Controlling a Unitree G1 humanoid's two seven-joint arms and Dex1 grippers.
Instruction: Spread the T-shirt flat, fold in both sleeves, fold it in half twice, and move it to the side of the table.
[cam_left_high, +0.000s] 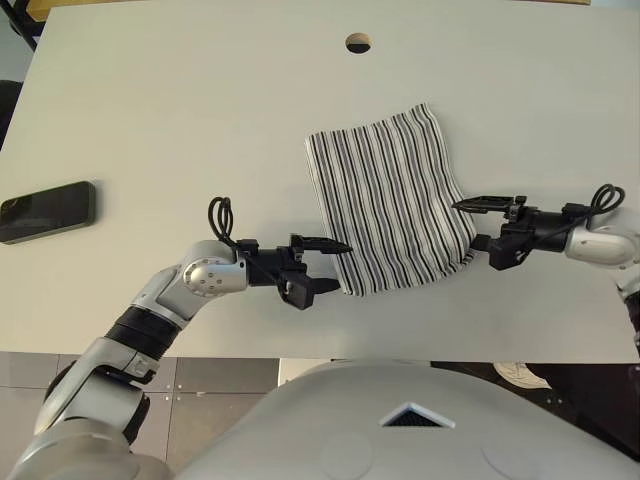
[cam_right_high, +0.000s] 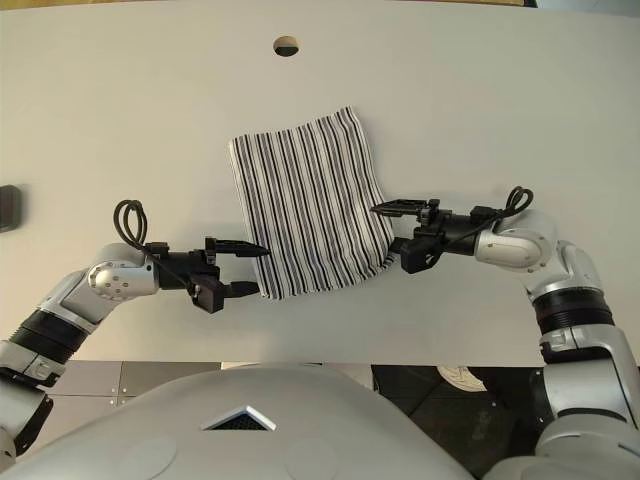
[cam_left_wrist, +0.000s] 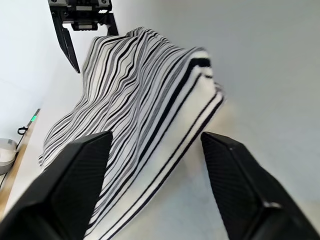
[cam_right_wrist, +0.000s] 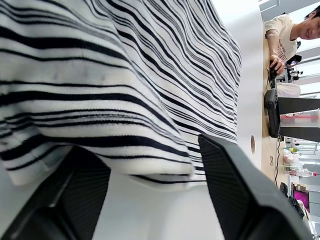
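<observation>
T-shirt (cam_left_high: 390, 200) black-and-white striped, counter (cam_left_high: 180, 130) plain white, both claws black: left claw (cam_left_high: 330, 265), right claw (cam_left_high: 468, 224), phone (cam_left_high: 47, 211) black.

Silver arms (cam_left_high: 200, 278), black end effectors (cam_left_high: 342, 267), looped cables (cam_left_high: 220, 214)

No text, label, brand, number or sign can be read. Nothing legible is found on the black-and-white striped fabric T-shirt (cam_left_high: 390, 200), on the plain white flat worktop (cam_left_high: 200, 120), or on the dark glossy rectangular phone (cam_left_high: 48, 210) laid on it.
</observation>
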